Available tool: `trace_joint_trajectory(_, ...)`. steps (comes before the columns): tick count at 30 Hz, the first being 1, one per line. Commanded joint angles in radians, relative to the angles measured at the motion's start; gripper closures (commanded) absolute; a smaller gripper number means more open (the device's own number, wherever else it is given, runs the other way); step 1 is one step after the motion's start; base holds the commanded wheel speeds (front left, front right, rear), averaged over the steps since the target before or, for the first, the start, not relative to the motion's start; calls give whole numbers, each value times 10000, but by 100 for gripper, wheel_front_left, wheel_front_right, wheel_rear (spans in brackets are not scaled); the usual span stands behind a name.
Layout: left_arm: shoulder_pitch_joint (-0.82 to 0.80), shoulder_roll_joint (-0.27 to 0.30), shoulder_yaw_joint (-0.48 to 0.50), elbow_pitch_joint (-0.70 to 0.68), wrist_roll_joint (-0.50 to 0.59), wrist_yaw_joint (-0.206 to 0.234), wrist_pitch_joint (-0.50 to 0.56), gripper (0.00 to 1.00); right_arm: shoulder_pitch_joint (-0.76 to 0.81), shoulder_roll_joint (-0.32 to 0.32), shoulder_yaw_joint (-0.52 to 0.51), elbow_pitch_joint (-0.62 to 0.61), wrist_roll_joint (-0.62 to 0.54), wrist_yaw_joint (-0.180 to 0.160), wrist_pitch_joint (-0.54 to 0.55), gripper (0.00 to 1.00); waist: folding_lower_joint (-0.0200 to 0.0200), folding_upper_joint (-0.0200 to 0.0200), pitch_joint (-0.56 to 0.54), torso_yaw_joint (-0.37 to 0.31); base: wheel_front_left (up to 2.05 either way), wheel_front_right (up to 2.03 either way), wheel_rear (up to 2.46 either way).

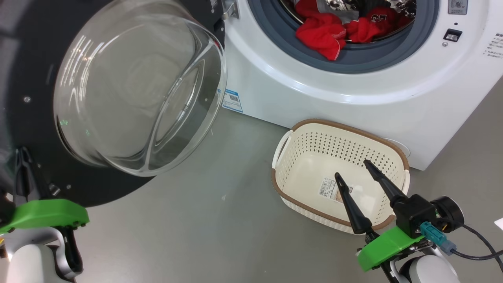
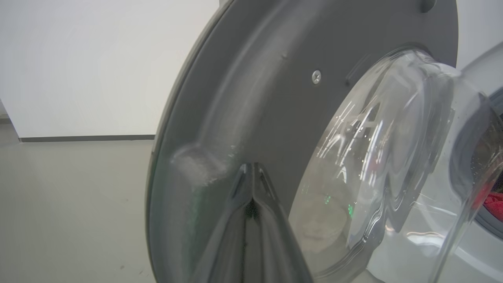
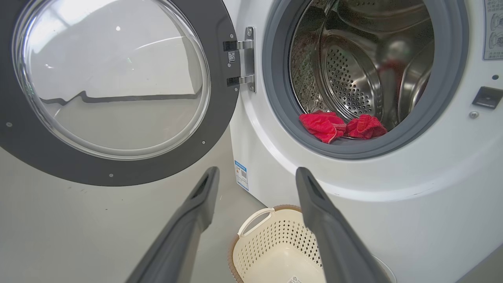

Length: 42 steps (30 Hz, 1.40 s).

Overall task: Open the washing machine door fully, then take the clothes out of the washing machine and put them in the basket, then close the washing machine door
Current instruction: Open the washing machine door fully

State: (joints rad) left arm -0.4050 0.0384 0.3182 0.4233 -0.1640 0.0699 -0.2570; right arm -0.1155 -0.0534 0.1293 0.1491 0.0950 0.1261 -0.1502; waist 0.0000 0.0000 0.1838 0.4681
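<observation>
Clothes point(image 1: 322, 33) are waiting at the drum's point(image 3: 353, 70) lip; left gripper point(image 2: 251, 173), pinched together, is bracing the door point(image 2: 255, 98) wide for access; right gripper point(image 1: 351, 168) is hovering spread above the basket point(image 1: 342, 125).

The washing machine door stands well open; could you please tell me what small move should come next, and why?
Probably raise the right gripper toward the red clothes. The door stands wide, turned away from the opening, the clothes lie at the front lip of the drum, and that gripper is open above the empty basket. The left gripper is shut against the door.
</observation>
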Motion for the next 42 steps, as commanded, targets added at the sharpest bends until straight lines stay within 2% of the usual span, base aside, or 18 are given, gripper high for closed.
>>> trace_joint_trajectory(1, -331, 412, 488, -67, 166, -17, -47, 100, -186, 32, 269, -294, -99, 46, -1, 0, 0, 0, -5, 8, 0, 0, 0)
trace_joint_trajectory(7, -728, 470, 787, 587, 428, -219, -47, 100, -225, 32, 360, -279, -13, 46, 16, 0, 0, 0, 6, 45, 0, 0, 0)
trace_joint_trajectory(13, -982, 505, 1097, 890, 658, -245, -47, 100, -287, 32, 470, -233, -15, 46, 39, 0, 0, 0, 23, -4, 0, 0, 0)
trace_joint_trajectory(23, -1025, 332, 1310, 952, 783, -364, -47, 100, -287, 32, 538, -121, 224, 46, -42, 0, 0, 0, -144, -125, 0, 0, 0)
trace_joint_trajectory(28, -855, 248, 1473, 507, 705, -468, -47, 100, -315, 32, 479, 21, 548, 46, -160, 0, 0, 0, -282, -319, 0, 0, 0)
trace_joint_trajectory(29, -782, 226, 1525, 325, 650, -491, -47, 94, -332, 32, 430, 44, 619, 46, -188, 0, 0, 0, -303, -372, 0, 0, 0)
trace_joint_trajectory(31, -617, 183, 1599, -82, 552, -527, -47, 61, -359, 32, 313, 92, 689, 46, -254, 0, 0, 0, -341, -467, 0, 0, 0)
trace_joint_trajectory(32, -535, 166, 1651, -337, 499, -508, -47, 53, -369, 32, 269, 127, 720, 46, -288, 0, 0, 0, -368, -525, 0, 0, 0)
trace_joint_trajectory(33, -459, 152, 1722, -625, 443, -468, -47, 8, -376, 32, 241, 169, 749, 46, -320, 0, 0, 0, -396, -584, 0, 0, 0)
trace_joint_trajectory(34, -421, 139, 1871, -927, 230, -429, -47, 0, -382, 32, 214, 209, 776, 46, -356, 0, 0, 0, -423, -644, 0, 0, 0)
trace_joint_trajectory(37, -252, 125, 1990, -1776, -566, -373, -47, 0, -399, 32, 18, 329, 904, 46, -519, 0, 0, 0, -505, -842, 0, 0, 0)
trace_joint_trajectory(41, 105, 121, 1606, -2797, -1765, -373, -47, 0, -500, 32, -419, 424, 1232, 46, -834, 0, 0, 0, -591, -1096, 0, 0, 0)
trace_joint_trajectory(42, 105, 121, 1606, -2797, -1765, -373, -47, 0, -500, 32, -419, 424, 1232, 46, -834, 0, 0, 0, -591, -1096, 0, 0, 0)
